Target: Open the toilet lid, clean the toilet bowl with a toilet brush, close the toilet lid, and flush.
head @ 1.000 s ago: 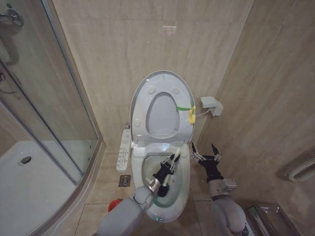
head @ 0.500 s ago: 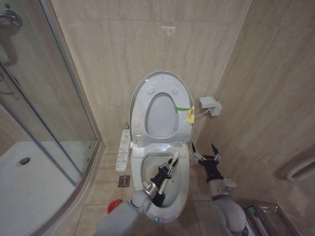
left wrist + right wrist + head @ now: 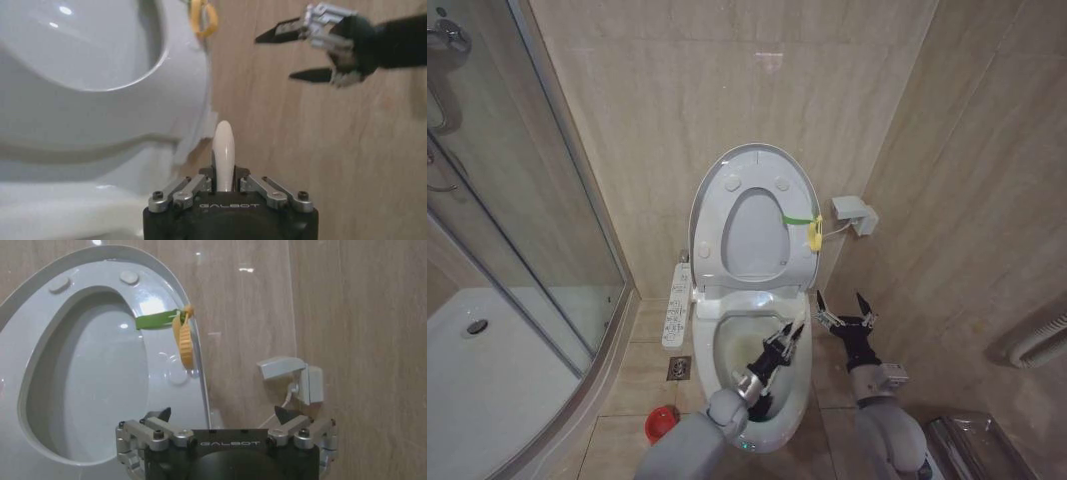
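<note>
The toilet lid (image 3: 752,215) stands upright against the wall, its underside facing me. Below it the white toilet bowl (image 3: 724,345) lies uncovered. My left gripper (image 3: 785,345) is inside the bowl toward its right side, shut on the toilet brush handle (image 3: 798,327), whose white tip sticks out past the fingers. The left wrist view shows the same grip (image 3: 225,177) on the handle (image 3: 223,147), beside the lid (image 3: 80,45). The bristle head is hidden behind my arm. My right gripper (image 3: 847,308) hangs open just right of the bowl; its wrist view (image 3: 223,415) faces the raised lid (image 3: 100,365).
A red cup holder (image 3: 662,420) sits on the floor left of the toilet. A control panel (image 3: 676,303) runs along the toilet's left side. The glass shower enclosure (image 3: 517,230) fills the left. A wall box (image 3: 855,213) and a yellow loop (image 3: 815,233) are right of the lid.
My left gripper has carried the brush handle slightly down and to the right inside the bowl. The right gripper has stayed where it was.
</note>
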